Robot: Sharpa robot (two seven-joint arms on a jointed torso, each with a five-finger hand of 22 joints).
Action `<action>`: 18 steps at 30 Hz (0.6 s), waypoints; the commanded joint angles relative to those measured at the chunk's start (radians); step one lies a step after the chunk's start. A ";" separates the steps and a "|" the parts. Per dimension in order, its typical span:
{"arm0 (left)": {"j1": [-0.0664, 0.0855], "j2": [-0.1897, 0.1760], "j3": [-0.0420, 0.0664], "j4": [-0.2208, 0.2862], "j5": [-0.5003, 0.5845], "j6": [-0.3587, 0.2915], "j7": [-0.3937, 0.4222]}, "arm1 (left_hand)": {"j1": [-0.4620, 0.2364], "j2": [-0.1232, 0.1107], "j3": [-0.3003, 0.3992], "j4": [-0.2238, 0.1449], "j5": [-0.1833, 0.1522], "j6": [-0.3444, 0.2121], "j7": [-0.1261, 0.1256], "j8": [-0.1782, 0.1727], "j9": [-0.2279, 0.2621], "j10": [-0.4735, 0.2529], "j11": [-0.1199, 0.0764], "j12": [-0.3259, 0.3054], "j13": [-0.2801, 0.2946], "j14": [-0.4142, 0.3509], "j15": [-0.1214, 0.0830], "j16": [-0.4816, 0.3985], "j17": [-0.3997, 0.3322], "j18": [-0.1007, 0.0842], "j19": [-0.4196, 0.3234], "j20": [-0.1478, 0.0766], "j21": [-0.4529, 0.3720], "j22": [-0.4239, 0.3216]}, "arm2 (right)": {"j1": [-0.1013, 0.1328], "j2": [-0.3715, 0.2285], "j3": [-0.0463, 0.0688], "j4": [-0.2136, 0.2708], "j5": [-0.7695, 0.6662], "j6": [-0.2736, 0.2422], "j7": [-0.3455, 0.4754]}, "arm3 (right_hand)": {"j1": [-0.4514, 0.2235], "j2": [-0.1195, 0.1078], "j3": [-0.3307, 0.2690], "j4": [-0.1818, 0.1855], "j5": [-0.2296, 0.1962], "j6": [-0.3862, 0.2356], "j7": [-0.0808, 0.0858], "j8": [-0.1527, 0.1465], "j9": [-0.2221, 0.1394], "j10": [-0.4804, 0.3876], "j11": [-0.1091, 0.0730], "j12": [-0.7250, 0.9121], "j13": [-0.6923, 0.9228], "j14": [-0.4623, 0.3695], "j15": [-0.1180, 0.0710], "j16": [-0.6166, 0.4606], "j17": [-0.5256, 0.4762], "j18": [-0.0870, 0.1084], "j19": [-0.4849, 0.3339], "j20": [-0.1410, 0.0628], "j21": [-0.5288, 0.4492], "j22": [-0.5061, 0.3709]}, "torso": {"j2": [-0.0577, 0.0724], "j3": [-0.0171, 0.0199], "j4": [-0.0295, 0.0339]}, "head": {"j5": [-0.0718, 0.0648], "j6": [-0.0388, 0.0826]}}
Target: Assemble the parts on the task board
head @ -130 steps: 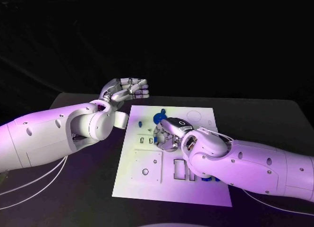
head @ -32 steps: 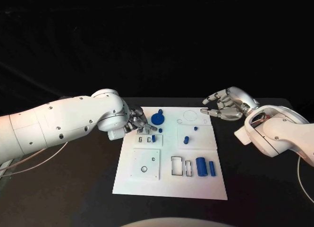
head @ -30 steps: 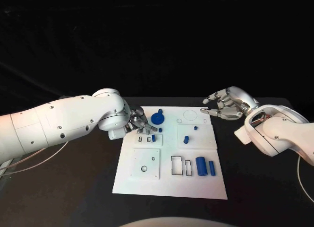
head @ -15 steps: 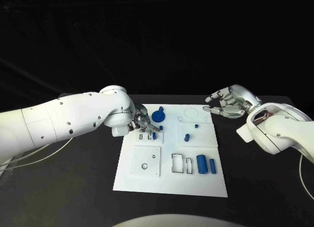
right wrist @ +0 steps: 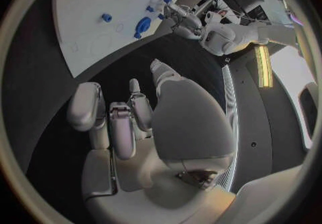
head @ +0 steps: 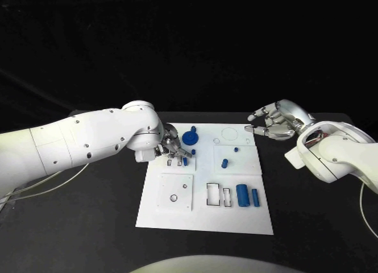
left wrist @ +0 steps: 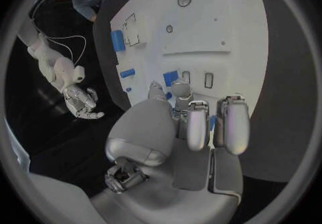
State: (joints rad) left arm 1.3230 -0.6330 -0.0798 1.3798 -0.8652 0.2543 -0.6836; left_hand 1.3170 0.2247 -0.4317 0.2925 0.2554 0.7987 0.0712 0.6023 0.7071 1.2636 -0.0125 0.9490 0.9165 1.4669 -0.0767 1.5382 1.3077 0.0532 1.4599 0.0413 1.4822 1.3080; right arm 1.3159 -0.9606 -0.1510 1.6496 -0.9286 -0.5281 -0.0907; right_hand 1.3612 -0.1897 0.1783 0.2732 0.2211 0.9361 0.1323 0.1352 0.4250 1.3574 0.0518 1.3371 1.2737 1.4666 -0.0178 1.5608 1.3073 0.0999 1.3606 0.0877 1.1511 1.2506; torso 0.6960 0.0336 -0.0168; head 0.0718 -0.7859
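Observation:
The white task board [head: 238, 219] lies mid-table. My left hand [head: 172, 148] hovers low over its far-left row of small slots. Its fingers are curled, and the thumb and a fingertip [left wrist: 180, 87] flank a small blue part [left wrist: 171, 77] standing in a slot [head: 185, 161]; they have not yet closed on it. A round blue knob [head: 190, 138] sits just beyond that hand. My right hand [head: 275, 122] hangs off the board past its far right corner, fingers curled in with nothing in them [right wrist: 127, 117].
Two blue cylinders [head: 242, 195] [head: 255, 197] lie on the board at near right beside empty rectangular outlines [head: 213, 194]. A short blue peg [head: 224, 165] and two tiny blue pieces [head: 235, 151] [head: 214, 143] sit mid-board. A square plate with holes [head: 175, 192] lies near left.
Four seconds ago my right hand was at the slots and my left hung off the far-left corner; they have since swapped. Over the last second both hands barely moved.

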 commanded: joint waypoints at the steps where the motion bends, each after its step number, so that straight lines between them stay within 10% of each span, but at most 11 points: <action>1: 0.001 0.006 -0.001 -0.005 0.005 0.023 -0.004 | -0.007 0.001 -0.030 -0.002 0.003 -0.008 -0.001 -0.004 0.002 -0.004 0.005 0.002 0.000 0.096 0.009 0.005 0.225 -0.018 0.024 0.002 0.005 0.103 | 0.000 0.001 0.000 -0.001 -0.013 0.017 -0.003 | -0.002 -0.010 0.000 0.008 0.004 0.005 -0.001 0.006 0.001 -0.006 -0.001 -0.004 0.000 0.094 -0.001 -0.003 0.222 0.004 -0.007 0.001 -0.002 -0.001 | -0.001 -0.0012 -0.0008 | 0.000 -0.002; 10: 0.001 0.015 -0.003 -0.021 0.012 0.039 -0.007 | 0.039 0.010 -0.027 -0.003 0.085 -0.012 -0.001 -0.008 0.005 -0.018 0.006 0.011 0.003 0.096 0.010 0.008 0.228 -0.019 0.024 0.004 0.010 0.112 | 0.000 0.002 0.000 -0.003 -0.014 0.018 -0.005 | 0.001 -0.010 0.001 0.007 0.005 0.005 -0.002 0.007 0.002 -0.006 -0.001 -0.004 0.000 0.094 -0.001 -0.004 0.221 0.004 -0.007 0.000 -0.004 -0.001 | -0.001 0.0002 0.0002 | -0.003 -0.007; 18: 0.001 0.022 -0.003 -0.029 0.017 0.050 -0.009 | 0.040 0.009 -0.028 -0.003 0.086 -0.012 -0.001 -0.008 0.005 -0.018 0.006 0.012 0.003 0.096 0.010 0.009 0.229 -0.019 0.025 0.004 0.010 0.113 | 0.000 0.004 0.000 -0.005 -0.014 0.018 -0.006 | 0.001 -0.010 0.001 0.007 0.005 0.005 -0.002 0.007 0.002 -0.006 -0.001 -0.004 0.000 0.094 -0.001 -0.004 0.221 0.004 -0.007 0.000 -0.004 -0.001 | -0.001 0.0004 0.0013 | -0.005 -0.009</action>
State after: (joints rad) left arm 1.3228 -0.6135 -0.0829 1.3516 -0.8605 0.2778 -0.6884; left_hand 1.3495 0.2346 -0.4345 0.2896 0.3370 0.7917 0.0713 0.5974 0.7116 1.2524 -0.0088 0.9556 0.9190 1.4631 -0.0729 1.5441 1.3076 0.0533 1.4598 0.0413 1.4860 1.3078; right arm 1.3159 -0.9582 -0.1512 1.6447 -0.9304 -0.5247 -0.0948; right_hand 1.3611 -0.1897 0.1794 0.2779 0.2209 0.9361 0.1323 0.1352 0.4261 1.3575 0.0518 1.3372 1.2737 1.4666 -0.0178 1.5608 1.3073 0.0999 1.3606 0.0877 1.1512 1.2507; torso 0.6946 0.0338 -0.0164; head 0.0679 -0.7935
